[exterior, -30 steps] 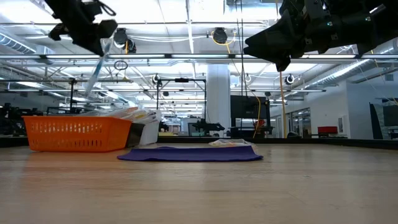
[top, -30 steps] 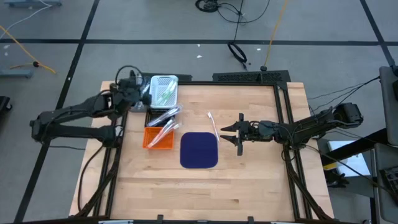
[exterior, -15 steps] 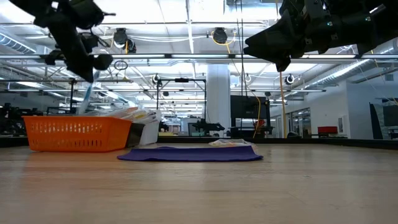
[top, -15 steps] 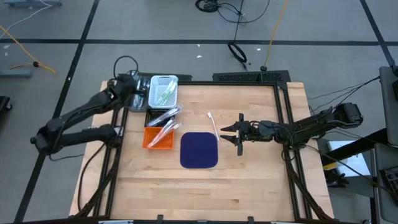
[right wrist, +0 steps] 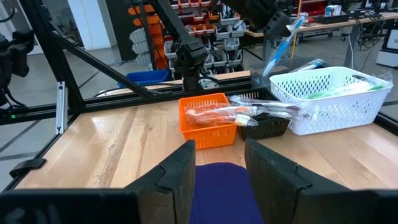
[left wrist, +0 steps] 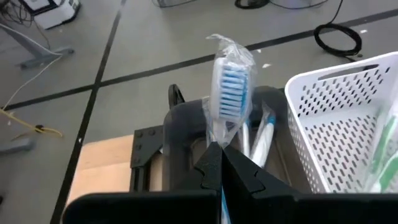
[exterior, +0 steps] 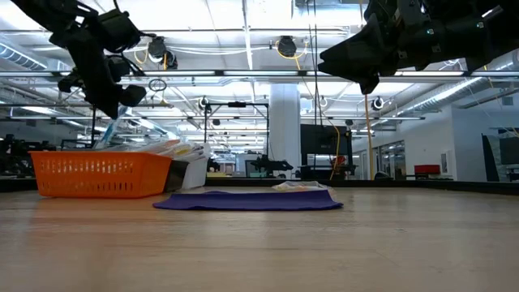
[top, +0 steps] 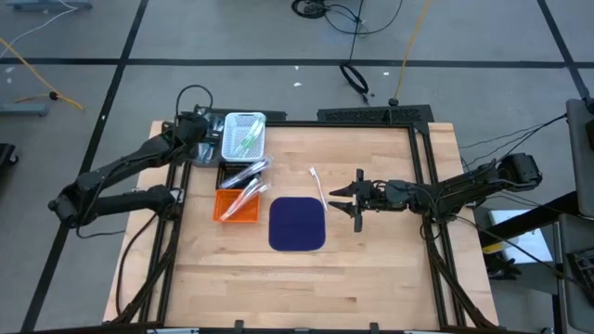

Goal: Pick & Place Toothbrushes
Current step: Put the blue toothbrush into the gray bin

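Observation:
My left gripper (top: 208, 141) is at the table's far left, above the dark grey bin and beside the white basket (top: 245, 134). It is shut on a wrapped toothbrush with blue bristles (left wrist: 231, 87), which points down past its fingertips in the low view (exterior: 108, 130). Several wrapped toothbrushes lie in the black, white and orange (top: 236, 205) baskets. One toothbrush (top: 317, 184) lies flat on the table beside the dark blue mat (top: 297, 224). My right gripper (top: 340, 200) is open and empty, raised above the table right of the mat. My left gripper pinches the toothbrush's handle (left wrist: 219, 138) between its two shut fingers, through the clear wrapper. The brush runs along the fingers, and its bristle head (left wrist: 232, 82) sticks out past the fingertips. It points slanting down, lifted clear above the dark grey bin.
The three baskets stand in a row at the table's far left, the white one (right wrist: 323, 99) farthest, then the black one (right wrist: 267, 126), then the orange one (right wrist: 208, 119). The mat (exterior: 251, 200) lies flat at the middle. Bare wood lies toward the near edge and right.
My left gripper has gone down and a little toward the table's left edge, still shut on the toothbrush. The brush's free end now hangs lower, just above the dark grey bin.

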